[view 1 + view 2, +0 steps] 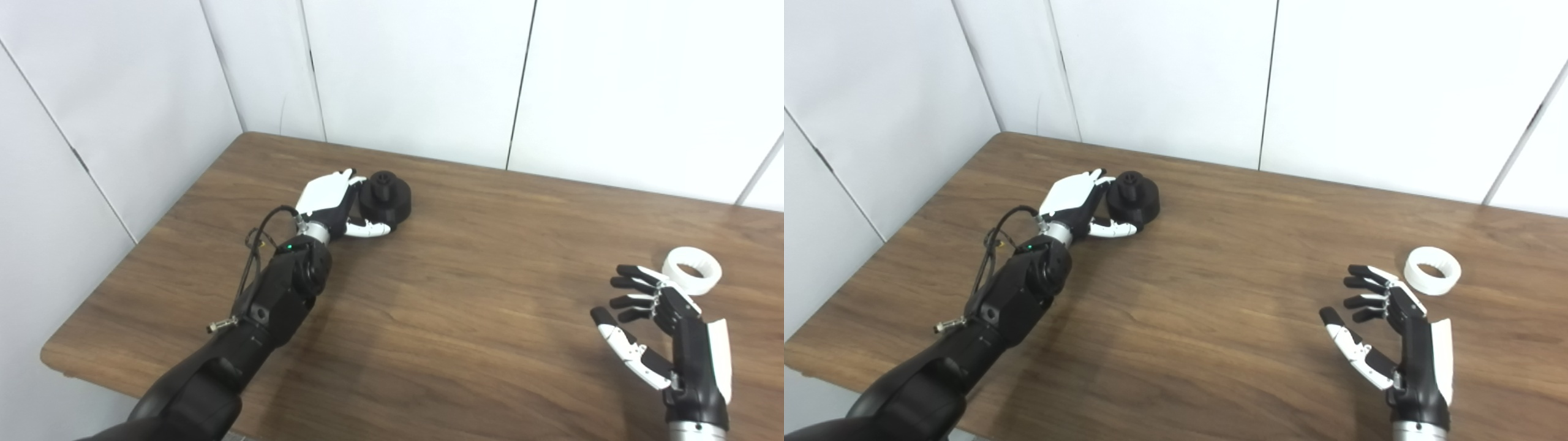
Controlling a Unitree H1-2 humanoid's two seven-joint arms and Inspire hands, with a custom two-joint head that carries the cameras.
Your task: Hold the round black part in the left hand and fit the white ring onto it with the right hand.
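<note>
On 1 wooden table [465, 318] sit 1 round black part [384, 199] and 1 white ring [692, 269], with 2 hands in view.

Our left hand [331, 205]: arm extended far forward, fingers straight, thumb out. Our right hand [1396, 331]: raised, partly closed, fingers side by side.

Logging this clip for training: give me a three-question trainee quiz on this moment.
1. True or false: the ring is already on the black part.
2. Which hand is at the black part: A left, B right, C neither?
3. Fill in: the right hand is ___, holding nothing.

Key: 1 false, the ring lies on the table, apart; 2 A; 3 partly closed.
</note>
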